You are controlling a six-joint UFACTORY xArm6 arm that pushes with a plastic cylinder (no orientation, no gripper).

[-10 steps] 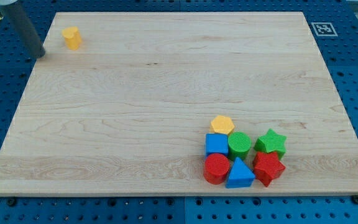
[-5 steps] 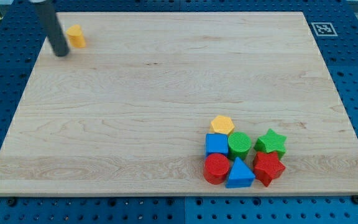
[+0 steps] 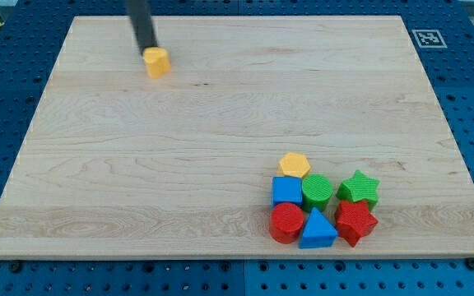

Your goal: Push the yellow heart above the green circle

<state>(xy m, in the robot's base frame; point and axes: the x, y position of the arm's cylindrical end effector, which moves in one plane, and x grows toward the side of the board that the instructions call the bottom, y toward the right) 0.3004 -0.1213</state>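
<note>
The arm has no gripper, only a rod; its tip sits at the upper-left edge of the yellow heart, apparently touching, though contact is hard to confirm. The heart lies near the table's top left, well apart from the green circle in the cluster at bottom right. The yellow hexagon already sits just above-left of the circle. The heart is likely light, rigid, slides easily and may spin: push through its centre from the upper-left side.

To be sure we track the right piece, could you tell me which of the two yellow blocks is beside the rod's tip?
The yellow heart near the view's top left, alone, touching my tip. The yellow hexagon sits in the cluster above the blue square.
</note>
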